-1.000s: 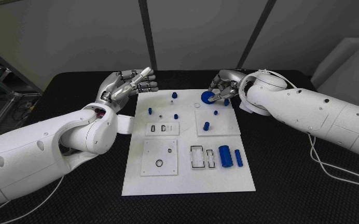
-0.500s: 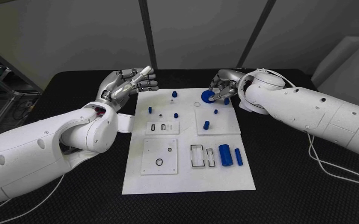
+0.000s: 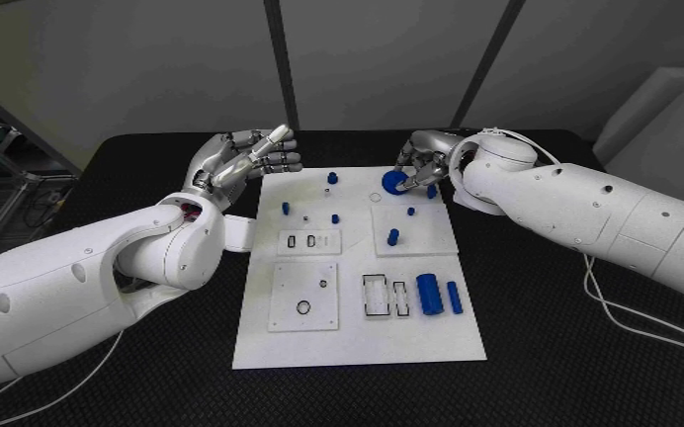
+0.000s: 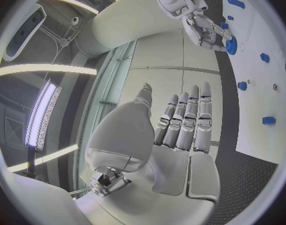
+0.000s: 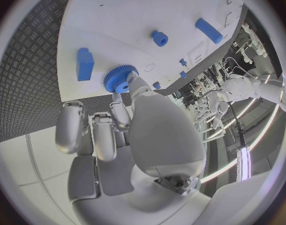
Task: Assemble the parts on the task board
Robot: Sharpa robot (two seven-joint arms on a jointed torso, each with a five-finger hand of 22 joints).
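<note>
Two silver hands flank the white task board on the black desk in the head view. The right hand pinches a blue toothed gear at the board's far edge; the left hand hovers empty, fingers straight and released. Left wrist view: smooth metal fingers extended beside diamond-textured matting. Right wrist view: fingertips half hide the ridged gear beside a blue block.

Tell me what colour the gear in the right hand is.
Blue gear, clearest in the right wrist view, held by the right hand.
</note>
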